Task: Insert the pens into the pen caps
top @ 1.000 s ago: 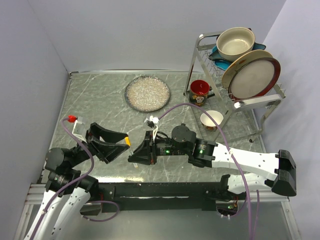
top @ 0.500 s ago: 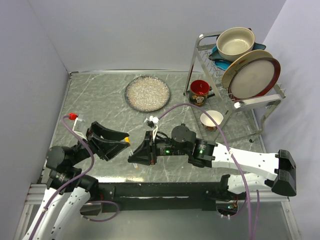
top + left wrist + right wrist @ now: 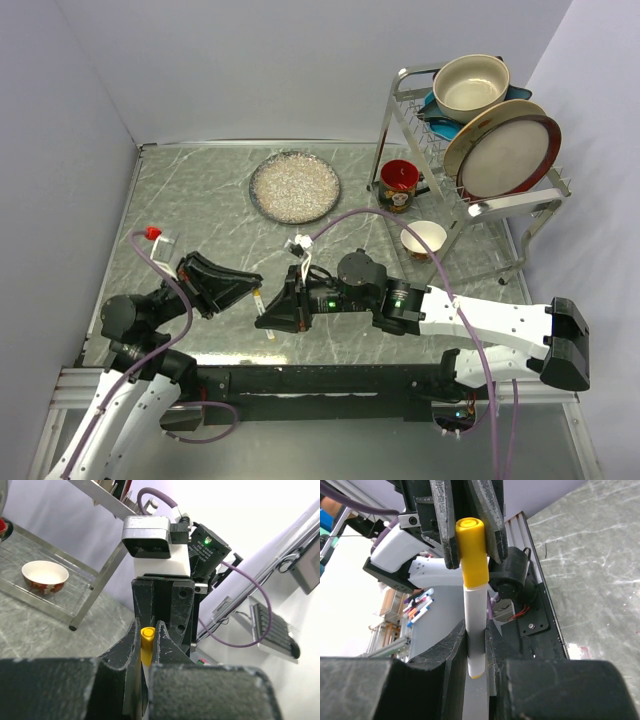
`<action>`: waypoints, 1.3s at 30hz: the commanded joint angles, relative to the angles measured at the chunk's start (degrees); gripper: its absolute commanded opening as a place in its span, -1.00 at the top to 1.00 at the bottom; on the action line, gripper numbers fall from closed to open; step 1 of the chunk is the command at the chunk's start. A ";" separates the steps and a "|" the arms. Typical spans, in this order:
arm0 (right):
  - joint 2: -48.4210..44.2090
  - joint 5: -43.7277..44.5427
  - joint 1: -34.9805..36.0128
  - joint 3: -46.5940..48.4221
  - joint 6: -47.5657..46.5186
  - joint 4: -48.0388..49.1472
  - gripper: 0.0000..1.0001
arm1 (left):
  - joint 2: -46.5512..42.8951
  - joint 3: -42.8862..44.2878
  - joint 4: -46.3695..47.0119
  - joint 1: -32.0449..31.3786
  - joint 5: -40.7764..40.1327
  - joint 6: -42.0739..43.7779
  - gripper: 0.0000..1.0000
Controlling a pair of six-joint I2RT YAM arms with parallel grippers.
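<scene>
A white pen [image 3: 475,625] is held at a slant between the fingers of my right gripper [image 3: 476,635], which is shut on its barrel. An orange-yellow pen cap [image 3: 471,550] sits on the pen's upper end. My left gripper [image 3: 146,630] is shut on that cap [image 3: 146,645], one finger on each side. In the top view the two grippers meet tip to tip above the table's near middle, left gripper [image 3: 250,290] against right gripper [image 3: 270,315], with the pen [image 3: 262,305] between them. The pen's yellow bottom end pokes out below the right fingers.
A speckled round plate [image 3: 294,186] lies at the back centre. A red mug [image 3: 399,185] and a small bowl [image 3: 423,238] stand beside a metal dish rack [image 3: 480,205] at the back right, which holds a bowl and plates.
My left gripper, open before, has shut on the yellow cap. The right gripper has stayed in place, still holding the pen.
</scene>
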 commanded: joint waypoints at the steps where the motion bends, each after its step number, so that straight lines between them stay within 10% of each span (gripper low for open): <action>1: -2.39 2.88 -0.65 3.45 0.96 9.41 1.00 | -2.17 -3.60 5.44 -0.14 4.14 -6.99 0.98; 5: -2.30 6.83 -1.27 6.79 0.08 9.41 1.00 | -2.00 -4.40 2.92 -0.14 5.10 -9.74 0.98; 8: -1.43 8.77 -2.85 8.90 -0.18 10.21 1.00 | -1.83 0.68 -14.89 -0.14 2.92 3.25 0.98; 33: 13.15 7.11 -11.64 36.57 -0.63 5.63 1.00 | -13.87 -14.32 4.82 -0.23 6.95 -20.97 0.98; 39: 15.27 9.91 -12.17 40.19 -1.24 5.90 1.00 | -10.88 -9.32 -7.65 -0.23 5.37 -11.84 0.98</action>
